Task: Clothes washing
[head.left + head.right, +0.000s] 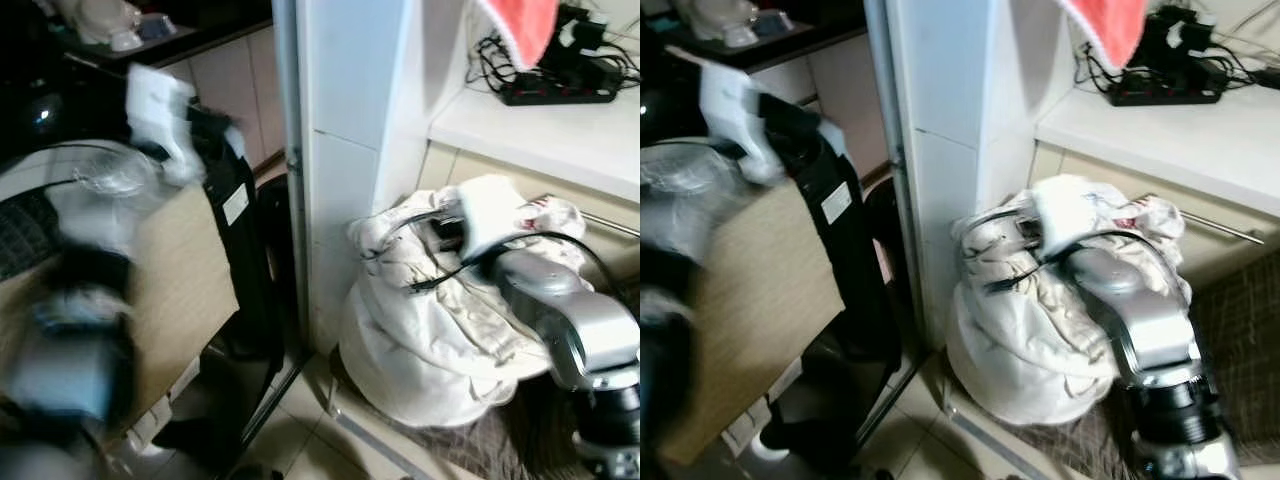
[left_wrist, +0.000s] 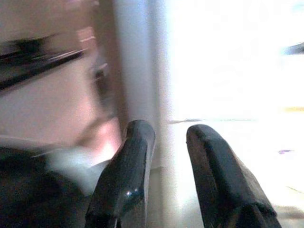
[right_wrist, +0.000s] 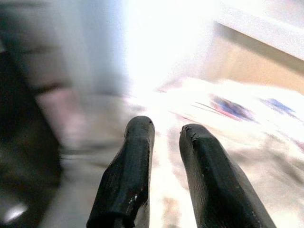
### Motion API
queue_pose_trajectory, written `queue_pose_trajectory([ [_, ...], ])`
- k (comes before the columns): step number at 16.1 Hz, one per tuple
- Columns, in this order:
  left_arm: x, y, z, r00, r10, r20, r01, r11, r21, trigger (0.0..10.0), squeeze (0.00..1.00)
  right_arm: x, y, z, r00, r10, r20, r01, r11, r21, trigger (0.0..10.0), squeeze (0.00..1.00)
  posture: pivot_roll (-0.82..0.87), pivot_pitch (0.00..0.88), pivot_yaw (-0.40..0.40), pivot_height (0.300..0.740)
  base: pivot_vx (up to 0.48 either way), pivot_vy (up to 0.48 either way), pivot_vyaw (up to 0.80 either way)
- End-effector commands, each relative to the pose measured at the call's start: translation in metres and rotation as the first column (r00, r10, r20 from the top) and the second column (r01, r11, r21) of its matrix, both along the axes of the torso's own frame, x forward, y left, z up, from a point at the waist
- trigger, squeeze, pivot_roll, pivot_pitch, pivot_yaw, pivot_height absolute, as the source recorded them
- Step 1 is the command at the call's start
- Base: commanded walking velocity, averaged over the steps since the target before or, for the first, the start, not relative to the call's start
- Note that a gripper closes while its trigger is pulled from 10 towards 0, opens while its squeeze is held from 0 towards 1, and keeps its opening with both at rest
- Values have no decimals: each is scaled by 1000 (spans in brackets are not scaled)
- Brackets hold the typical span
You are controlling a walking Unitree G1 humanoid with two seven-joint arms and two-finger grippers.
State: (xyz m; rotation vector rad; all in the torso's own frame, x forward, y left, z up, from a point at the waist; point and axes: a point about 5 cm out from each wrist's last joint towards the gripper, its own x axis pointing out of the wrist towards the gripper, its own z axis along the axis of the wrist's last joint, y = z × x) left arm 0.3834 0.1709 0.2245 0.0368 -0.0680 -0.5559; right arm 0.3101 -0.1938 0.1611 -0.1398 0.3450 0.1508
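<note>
We see our right arm (image 1: 570,310) as rounded silver casings, joined to a black ribbed collar near the shoulder, with thin black cables looping over its forearm. Each gripper carries two long, glossy black fingers (image 3: 128,175) with blunt tips. Our left arm (image 1: 70,350) shows as a grey-and-black blur.

White laundry bundle (image 1: 430,320) sits on brown surface (image 1: 300,425).

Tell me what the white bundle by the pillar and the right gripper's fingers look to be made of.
The crumpled white bundle with faint print looks like soft woven cloth: matte, creased, sagging in folds. The right gripper has fingers that look like hard black plastic or rubber, with a dull sheen.
</note>
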Motion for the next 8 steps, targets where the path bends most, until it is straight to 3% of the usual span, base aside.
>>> queue_pose_trajectory([
  [1,-9,-25,9,996,-84,25,85,995,-46,10000,0,8,-19,0,993,-119,26,118,993,19,10000,1000,-143,0,61,740,0,0,0],
  [5,-30,-58,-4,984,-178,-24,176,982,-69,10000,0,13,-42,-18,982,-183,-37,182,983,-19,10000,1000,-148,0,66,740,0,0,0],
  [6,-38,-64,-16,986,-161,-45,158,986,-53,10000,0,12,-56,-31,967,-239,-87,234,970,-59,10000,1000,-148,0,66,740,0,0,0],
  [7,-41,-64,-19,987,-154,-43,153,988,-27,10000,0,12,-59,-33,962,-255,-97,249,966,-65,10000,1000,-142,0,62,740,0,0,0],
  [8,-47,-65,-31,986,-161,-34,163,985,60,10000,0,11,-66,-40,945,-299,-131,290,953,-82,10000,1000,-139,0,62,740,0,0,0],
])
